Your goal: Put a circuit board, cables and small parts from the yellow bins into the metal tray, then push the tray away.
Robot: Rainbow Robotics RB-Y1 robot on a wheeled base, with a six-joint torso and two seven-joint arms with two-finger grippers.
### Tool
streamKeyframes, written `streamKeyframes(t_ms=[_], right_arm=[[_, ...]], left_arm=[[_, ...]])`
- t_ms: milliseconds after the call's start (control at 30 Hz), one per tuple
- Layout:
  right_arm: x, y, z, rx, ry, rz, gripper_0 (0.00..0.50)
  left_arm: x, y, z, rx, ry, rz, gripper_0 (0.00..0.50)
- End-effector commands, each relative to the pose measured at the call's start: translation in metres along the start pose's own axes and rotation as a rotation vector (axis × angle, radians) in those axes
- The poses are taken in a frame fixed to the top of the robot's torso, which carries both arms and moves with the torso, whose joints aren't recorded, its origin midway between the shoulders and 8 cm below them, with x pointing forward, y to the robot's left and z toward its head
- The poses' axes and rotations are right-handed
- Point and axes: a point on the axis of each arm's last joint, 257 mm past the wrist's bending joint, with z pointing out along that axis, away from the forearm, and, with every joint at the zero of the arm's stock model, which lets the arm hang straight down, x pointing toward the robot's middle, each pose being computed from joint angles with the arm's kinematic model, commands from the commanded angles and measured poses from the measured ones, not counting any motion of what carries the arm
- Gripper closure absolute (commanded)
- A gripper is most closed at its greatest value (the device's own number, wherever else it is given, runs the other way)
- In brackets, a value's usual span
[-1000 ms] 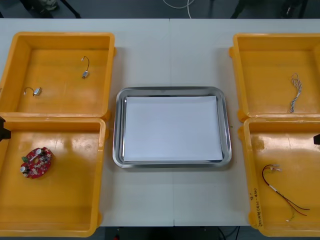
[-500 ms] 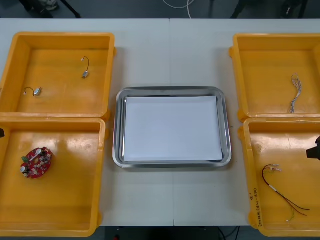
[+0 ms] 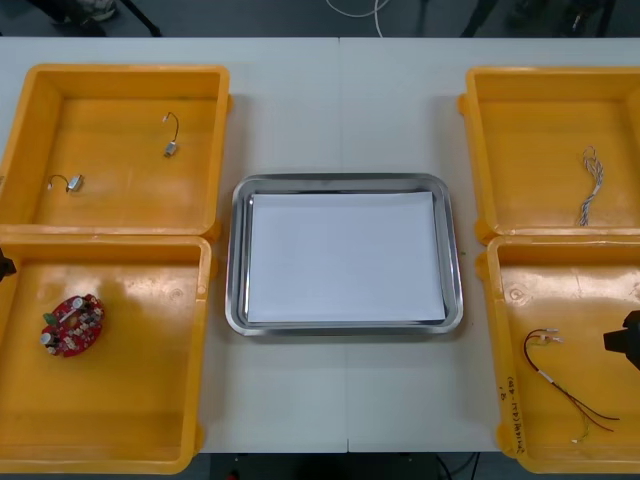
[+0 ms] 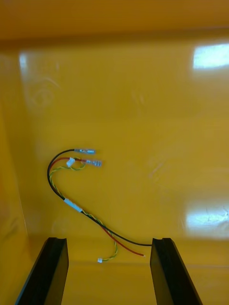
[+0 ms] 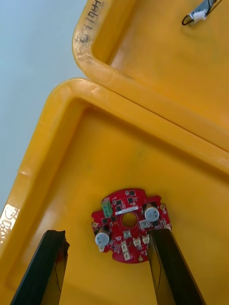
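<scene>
- A round red circuit board (image 5: 129, 224) is seen lying flat on the floor of the near left yellow bin (image 3: 130, 400). A hole is cut in its middle, and small grey, white and green bits are fixed on its face.
- The left gripper (image 5: 107, 233) is held just above that board. Its black fingers (image 5: 50, 267) are spread wide and nothing is gripped. The board is seen between them, close by one finger (whether it is touched cannot be told).
- A thin cable of red, yellow and black strands (image 4: 71, 202) is laid in a loose curve on the floor of the near right yellow bin (image 3: 560, 280). Small silver tips are seen at one end of it and a tiny white plug at the other.
- The right gripper (image 4: 109, 240) is held over that cable. Its fingers (image 4: 164, 271) are spread wide too, and nothing is gripped. The cable's thin tail is seen between them, and the black strand is run right up to one finger.
- Two small metal parts (image 3: 171, 135), each with a short bent wire, are seen well apart in the far left yellow bin (image 3: 120, 200).
- A twisted blue and white cable (image 3: 591, 185) is laid in the far right yellow bin (image 3: 530, 130).
- The metal tray (image 3: 236, 250) is set on the light table (image 3: 340, 110) between the bins. Its rim is shiny and its inside is white.
</scene>
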Motion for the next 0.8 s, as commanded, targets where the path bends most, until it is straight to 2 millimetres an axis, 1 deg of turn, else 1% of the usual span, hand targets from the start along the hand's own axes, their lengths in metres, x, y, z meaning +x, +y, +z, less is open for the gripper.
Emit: streamKeyframes(t_ms=[33,167,267,367,433,500,667,800], right_arm=[[0.013,-0.016,-0.006,0.041,0.003,-0.038,0.0],[0.022,-0.015,-0.006,0.041,0.017,-0.058,0.0],[0.032,-0.012,-0.01,0.047,0.038,-0.11,0.0],[0.038,-0.007,-0.013,0.048,0.047,-0.153,0.0],[0.038,-0.004,-0.015,0.052,0.042,-0.185,0.0],[0.037,-0.002,-0.017,0.057,0.035,-0.284,0.0],[0.035,-0.006,-0.017,0.071,0.035,-0.454,0.0],[0.035,-0.006,-0.017,0.07,0.041,-0.569,0.0]], left_arm=[[-0.006,0.012,0.011,0.008,-0.032,-0.19,0.0],[-0.005,0.015,0.02,0.007,-0.032,-0.223,0.0],[-0.004,0.019,0.026,0.001,-0.029,-0.25,0.0],[-0.002,0.019,0.031,-0.003,-0.02,-0.269,0.0],[0.0,0.018,0.035,0.001,-0.017,-0.283,0.0],[0.002,0.017,0.04,0.005,-0.015,-0.3,0.0],[0.006,0.013,0.052,0.016,-0.013,-0.331,0.0],[0.012,0.01,0.057,0.018,-0.005,-0.344,0.0]])
